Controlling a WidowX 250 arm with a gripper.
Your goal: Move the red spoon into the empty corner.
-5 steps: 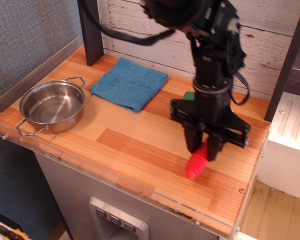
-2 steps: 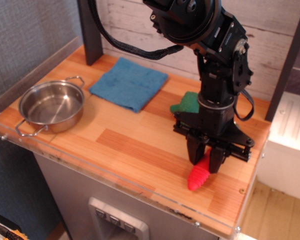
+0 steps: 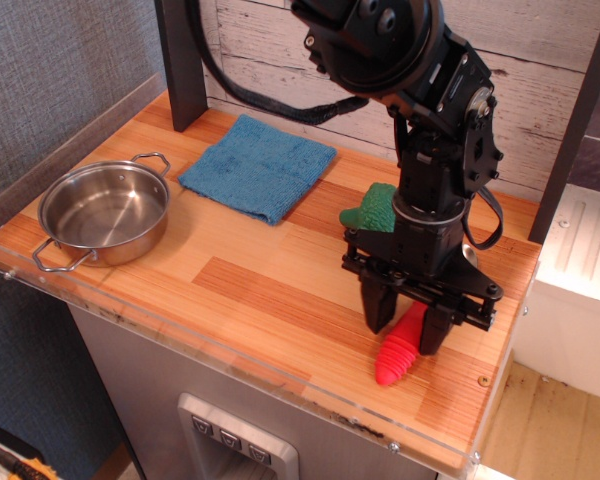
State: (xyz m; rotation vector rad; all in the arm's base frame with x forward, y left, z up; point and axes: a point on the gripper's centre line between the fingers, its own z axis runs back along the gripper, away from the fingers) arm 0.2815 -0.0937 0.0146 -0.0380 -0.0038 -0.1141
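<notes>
The red spoon point(image 3: 395, 352) lies on the wooden countertop near its front right, rounded tip toward the front edge. My gripper point(image 3: 407, 322) stands upright over the spoon's upper end, its two dark fingers point(image 3: 378, 305) apart on either side of that end, open. The spoon's top is partly hidden between the fingers. The empty corner point(image 3: 468, 398) is the bare front right corner of the striped countertop, rimmed by a clear plastic strip with screws, just right of and in front of the spoon.
A green knobbly toy point(image 3: 374, 207) sits behind the gripper, partly hidden by the arm. A blue cloth point(image 3: 258, 165) lies at the back middle. A steel pot point(image 3: 105, 212) stands at the left. A dark post point(image 3: 180, 60) rises at the back left.
The gripper carried the spoon slightly toward the front right and set it down. Its fingers have since spread apart around the spoon's upper end.
</notes>
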